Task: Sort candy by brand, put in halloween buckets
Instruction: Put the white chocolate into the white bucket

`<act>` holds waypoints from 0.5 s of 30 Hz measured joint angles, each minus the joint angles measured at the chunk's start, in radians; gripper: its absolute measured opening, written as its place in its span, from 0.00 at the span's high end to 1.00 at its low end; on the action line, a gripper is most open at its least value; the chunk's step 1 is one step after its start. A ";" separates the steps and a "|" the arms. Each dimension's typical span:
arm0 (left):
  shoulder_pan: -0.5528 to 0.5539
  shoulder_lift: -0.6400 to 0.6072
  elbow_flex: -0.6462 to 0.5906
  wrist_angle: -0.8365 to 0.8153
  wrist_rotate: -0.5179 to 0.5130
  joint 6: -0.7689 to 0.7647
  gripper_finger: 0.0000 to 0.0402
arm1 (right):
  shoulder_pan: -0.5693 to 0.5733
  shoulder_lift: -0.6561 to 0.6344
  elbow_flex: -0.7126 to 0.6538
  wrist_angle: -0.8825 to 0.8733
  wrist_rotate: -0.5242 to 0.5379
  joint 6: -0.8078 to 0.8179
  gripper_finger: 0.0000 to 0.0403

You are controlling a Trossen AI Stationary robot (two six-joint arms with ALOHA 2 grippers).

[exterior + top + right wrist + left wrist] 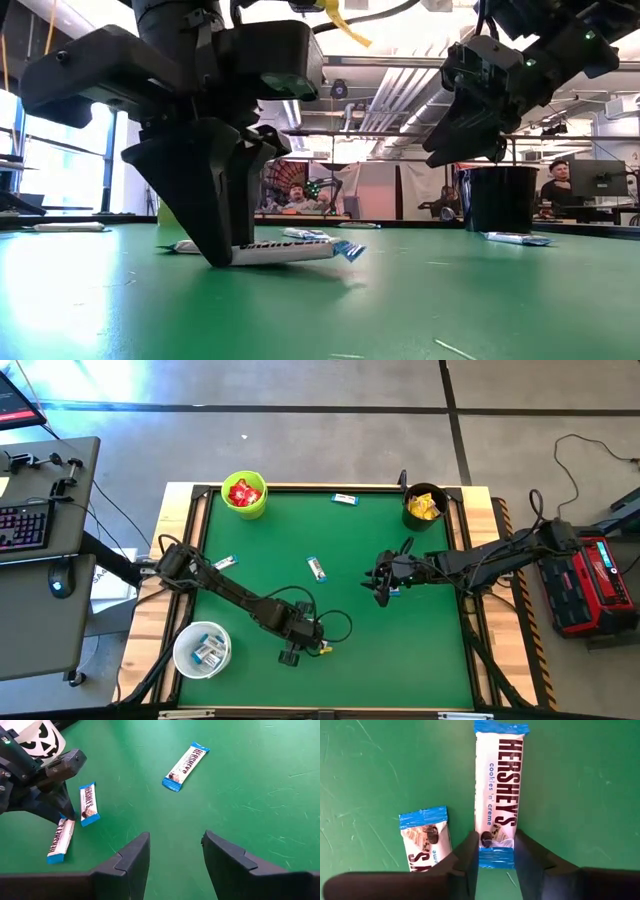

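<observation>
Fingers of my left gripper are closing around the end of a slim white-and-blue wrapped bar lying on the green table; next I'm lifting it toward the white bucket. My right gripper is hovering open mid-table.

A grey concrete floor is being crossed by dark lines; a desk is standing alongside.

A green surface with a wooden border sits on a grey floor, flanked by a desk with a lit keyboard, a red case, and people seated behind.
</observation>
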 joint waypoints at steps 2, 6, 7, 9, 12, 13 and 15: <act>-0.001 -0.002 0.006 -0.015 0.002 0.005 0.81 | 0.000 0.000 0.000 0.000 0.000 0.000 0.58; -0.002 0.002 0.047 -0.072 0.002 0.008 0.80 | 0.000 0.000 0.000 0.000 0.000 0.008 0.58; -0.002 0.003 0.058 -0.090 0.002 0.011 0.80 | 0.000 0.000 0.000 0.000 0.000 0.008 0.58; -0.002 0.003 0.081 -0.116 0.000 0.026 0.81 | 0.000 0.000 0.000 0.000 0.000 0.008 0.58; -0.002 0.003 0.122 -0.183 -0.002 0.042 0.82 | 0.000 0.000 0.000 0.000 0.000 0.008 0.58; -0.003 0.003 0.135 -0.201 -0.002 0.046 0.83 | 0.000 0.000 0.000 0.000 0.000 0.008 0.58; -0.007 0.003 0.163 -0.241 -0.004 0.054 0.85 | 0.000 0.000 0.000 0.000 0.000 0.008 0.58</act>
